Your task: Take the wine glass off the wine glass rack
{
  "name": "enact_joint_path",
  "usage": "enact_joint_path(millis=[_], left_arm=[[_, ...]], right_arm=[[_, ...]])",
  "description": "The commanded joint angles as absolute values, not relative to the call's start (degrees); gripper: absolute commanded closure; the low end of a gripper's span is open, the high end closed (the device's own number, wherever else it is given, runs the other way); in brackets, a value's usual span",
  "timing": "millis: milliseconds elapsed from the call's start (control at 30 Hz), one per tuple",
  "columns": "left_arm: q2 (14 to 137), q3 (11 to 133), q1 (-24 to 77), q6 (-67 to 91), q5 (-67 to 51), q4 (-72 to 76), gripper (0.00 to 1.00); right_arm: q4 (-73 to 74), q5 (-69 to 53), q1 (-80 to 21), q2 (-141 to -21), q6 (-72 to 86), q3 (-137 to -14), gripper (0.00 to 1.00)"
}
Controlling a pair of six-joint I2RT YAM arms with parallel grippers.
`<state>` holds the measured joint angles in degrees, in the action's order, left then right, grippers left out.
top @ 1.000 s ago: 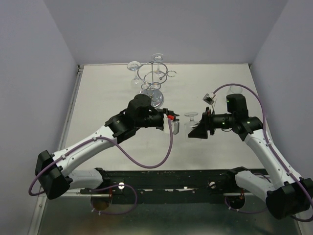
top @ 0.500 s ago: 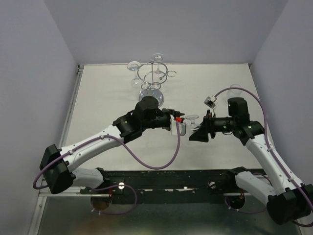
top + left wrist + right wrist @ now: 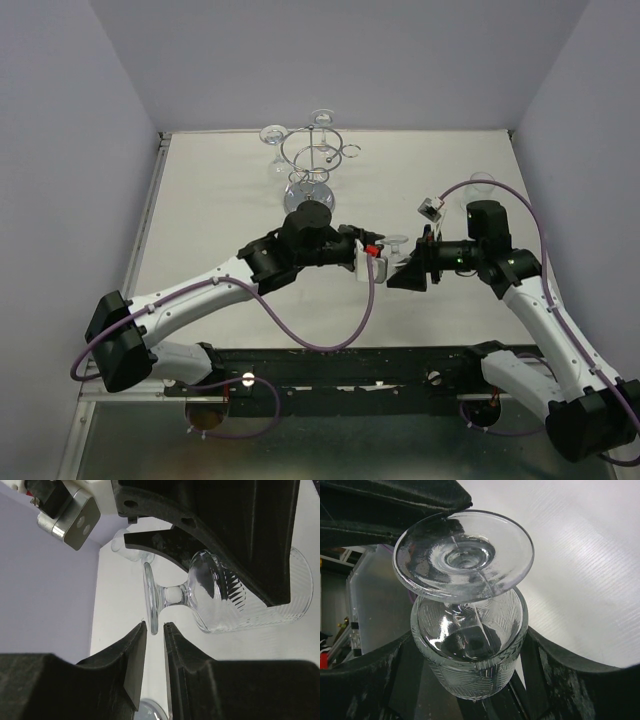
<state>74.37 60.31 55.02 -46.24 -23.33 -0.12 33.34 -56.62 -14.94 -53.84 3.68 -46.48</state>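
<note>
Right end effector (image 3: 470, 675) clamps wine glass (image 3: 215, 600) bowl over white bench (image 3: 220, 200), lilac walls (image 3: 60, 150) around; left end effector (image 3: 155, 630) slightly agape at its foot, wine glass rack (image 3: 306, 190) behind.

Looks like a robotics lab / test cell, no question. Plain pale-purple walls (image 3: 70, 200) boxing in a white table (image 3: 220, 210) on 3 sides, booth-style. Left arm (image 3: 190, 295) & right arm (image 3: 545, 310) bolted side by side to a black rail (image 3: 350, 365) at the near edge, w/ purple cables (image 3: 318, 346) looping off both. Bare metal sheet (image 3: 330, 450) below the rail. Chrome rack (image 3: 312, 150) parked at the far end of the tabletop.
</note>
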Motion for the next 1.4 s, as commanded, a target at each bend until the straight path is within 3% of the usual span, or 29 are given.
enact_joint_path(millis=[0, 167, 367, 400, 467, 567, 633, 933, 1167, 1367], left_arm=[[74.79, 60.38, 56.07, -47.81, -23.2, 0.7, 0.64], [76.02, 61.17, 56.6, -48.08, -21.71, 0.97, 0.68], [76.46, 60.56, 56.69, -47.2, -20.31, 1.05, 1.0], [76.46, 60.3, 56.78, -46.68, -20.13, 1.49, 1.0], [76.46, 60.03, 56.78, -45.53, -19.78, 1.84, 1.0], [76.9, 60.64, 56.78, -43.25, -19.07, 1.76, 1.0], [76.91, 60.3, 56.78, -42.11, -18.55, 1.93, 1.0], [72.34, 54.23, 56.69, -36.57, -16.26, 2.37, 1.0], [68.21, 49.31, 54.24, -23.75, -16.16, 0.62, 1.0], [64.08, 43.34, 47.04, -11.18, -25.55, -3.6, 1.0]], right_arm=[[30.85, -57.57, -15.29, -52.65, 4.48, -46.76, 0.99], [30.85, -57.48, -15.29, -53.35, 4.66, -47.55, 0.99], [31.2, -57.66, -15.29, -53.79, 5.01, -47.81, 0.99], [31.2, -57.74, -15.29, -53.88, 5.18, -47.81, 0.99], [31.11, -57.39, -15.29, -53.96, 5.19, -47.73, 0.86], [30.94, -56.78, -15.29, -53.62, 5.19, -47.29, 0.57], [31.03, -57.21, -15.29, -53.26, 4.57, -46.76, 0.43], [31.9, -56.78, -15.12, -51.85, 2.55, -45.53, 0.01], [32.34, -55.11, -15.03, -51.42, 2.64, -43.77, 0.0], [32.08, -52.82, -14.59, -52.2, -3.82, -46.74, 0.0]])
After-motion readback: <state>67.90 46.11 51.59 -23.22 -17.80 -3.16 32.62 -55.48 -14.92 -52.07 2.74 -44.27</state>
